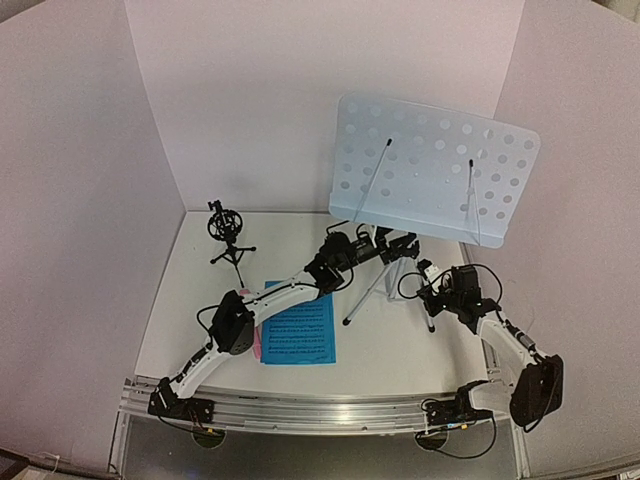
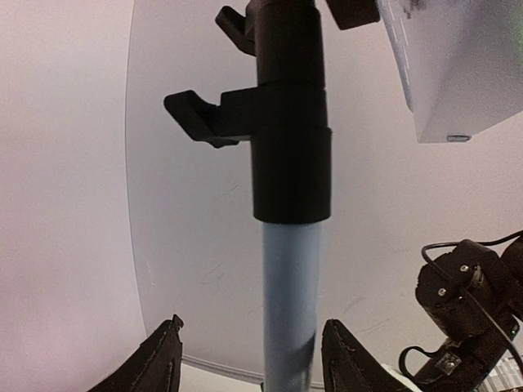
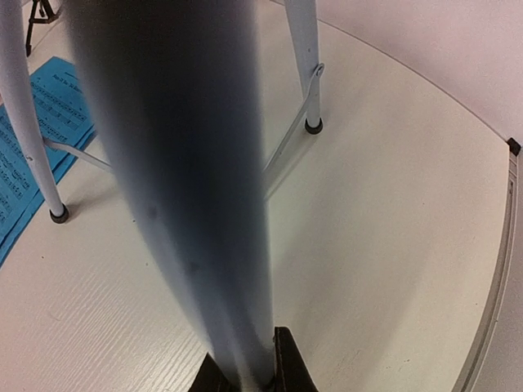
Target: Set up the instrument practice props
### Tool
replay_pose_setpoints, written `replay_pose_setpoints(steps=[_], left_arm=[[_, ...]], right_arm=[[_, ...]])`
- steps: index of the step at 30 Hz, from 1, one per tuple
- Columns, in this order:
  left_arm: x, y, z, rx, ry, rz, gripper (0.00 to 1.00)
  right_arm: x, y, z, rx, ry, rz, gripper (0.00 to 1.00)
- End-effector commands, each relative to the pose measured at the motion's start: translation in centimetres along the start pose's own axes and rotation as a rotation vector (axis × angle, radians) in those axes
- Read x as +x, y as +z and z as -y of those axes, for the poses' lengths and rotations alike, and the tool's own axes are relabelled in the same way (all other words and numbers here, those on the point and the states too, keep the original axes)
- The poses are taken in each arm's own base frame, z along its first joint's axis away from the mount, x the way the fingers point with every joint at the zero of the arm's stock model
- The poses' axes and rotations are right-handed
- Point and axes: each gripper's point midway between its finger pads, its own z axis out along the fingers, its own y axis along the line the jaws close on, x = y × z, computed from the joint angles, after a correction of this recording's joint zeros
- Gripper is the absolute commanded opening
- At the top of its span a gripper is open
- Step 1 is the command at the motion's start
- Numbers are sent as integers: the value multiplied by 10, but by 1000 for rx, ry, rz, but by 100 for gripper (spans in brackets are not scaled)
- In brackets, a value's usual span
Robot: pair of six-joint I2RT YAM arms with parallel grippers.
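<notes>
Sheet-music pages (image 1: pixel 300 335), bright blue, lie flat on the table (image 1: pixel 400 350) at near left, with the black tripod mic holder (image 1: pixel 228 235) upright at far left. At far right the pale-blue music stand (image 1: pixel 435 170) stands on its silver tripod (image 1: pixel 370 293); the left gripper (image 2: pixel 253 327) straddles the pole (image 2: pixel 290 310), fingers parted and unclamped, while the right gripper (image 3: pixel 249 371) is closed tight on a tripod tube.

My left gripper (image 2: pixel 253 327) stands spread around the silver stand pole (image 2: pixel 292 294), below its black clamp collar (image 2: pixel 290 163).
</notes>
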Motion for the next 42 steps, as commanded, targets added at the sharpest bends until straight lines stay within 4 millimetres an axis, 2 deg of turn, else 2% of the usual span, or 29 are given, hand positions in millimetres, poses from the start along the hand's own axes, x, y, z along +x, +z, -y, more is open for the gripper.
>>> replay_pose_setpoints(steps=[1, 4, 10, 13, 15, 17, 20, 25, 26, 29, 31, 38, 42], left_arm=[[-2, 6, -1, -23, 25, 14, 58], [10, 8, 10, 1, 36, -12, 56], [6, 14, 13, -8, 45, 18, 46], [13, 14, 13, -11, 43, 2, 35], [14, 13, 12, -13, 44, -4, 25], [11, 13, 13, -12, 45, 2, 14], [4, 13, 14, -6, 44, 15, 3], [-2, 10, 18, 17, 33, 24, 0], [-3, 9, 17, 24, 24, 27, 0], [-6, 7, 15, 47, 0, 28, 0], [-7, 5, 14, 61, -4, 29, 0], [-7, 1, 11, 100, -23, 33, 0], [-9, -1, 13, 115, -20, 46, 0]], right_arm=[[14, 2, 0, 15, 19, -53, 0], [13, 3, -2, 5, 13, -49, 0], [13, 2, -7, -12, 6, -43, 0], [12, 2, -10, -22, 5, -41, 0], [12, 3, -12, -28, 7, -40, 0], [11, 3, -13, -35, 10, -39, 0], [10, 3, -14, -39, 6, -38, 0], [2, -4, -11, -28, 7, -24, 1], [-2, -7, -9, -19, 16, -22, 5], [-18, -23, -7, -12, 30, -13, 47], [-28, -34, -9, -23, 27, 11, 61], [-56, -79, -3, -74, 122, 86, 78], [-48, -80, 10, -169, 261, 43, 79]])
